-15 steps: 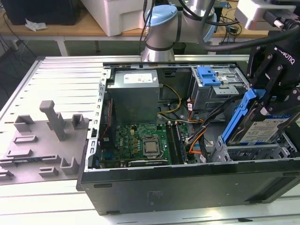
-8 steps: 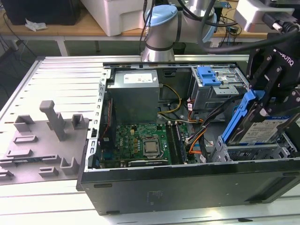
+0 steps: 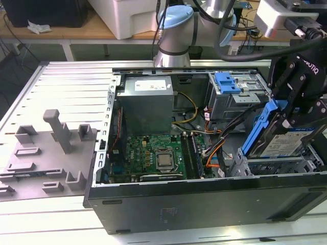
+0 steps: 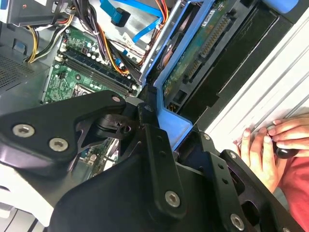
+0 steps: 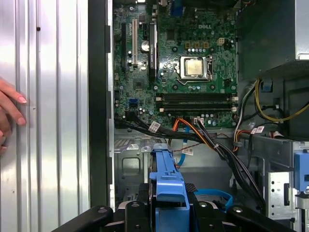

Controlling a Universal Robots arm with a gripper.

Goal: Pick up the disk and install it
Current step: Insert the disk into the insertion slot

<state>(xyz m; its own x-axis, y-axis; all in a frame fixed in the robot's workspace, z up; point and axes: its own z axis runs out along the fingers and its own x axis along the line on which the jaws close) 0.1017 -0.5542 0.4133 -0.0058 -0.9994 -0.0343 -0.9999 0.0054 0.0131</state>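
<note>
In the exterior view, the disk (image 3: 280, 144), silver with a white-and-blue label and a blue bracket (image 3: 257, 131), hangs tilted on edge over the metal drive bay (image 3: 265, 167) at the right end of the open computer case (image 3: 204, 200). My black gripper (image 3: 284, 113) is shut on its upper edge. The second wrist view shows the disk's green circuit-board underside (image 4: 203, 43) and the blue bracket between my fingers (image 4: 148, 121). In the first wrist view the bracket's end (image 5: 166, 180) sticks out from the gripper (image 5: 167, 212) above the bay floor.
Inside the case lie the green motherboard (image 3: 153, 157), a grey power-supply box (image 3: 145, 102), a silver cage with a blue latch (image 3: 227, 81) and loose cables (image 5: 207, 137). A person's hand (image 4: 270, 145) rests on the ribbed table beside the case. A grey fixture (image 3: 48, 153) sits at the exterior view's left.
</note>
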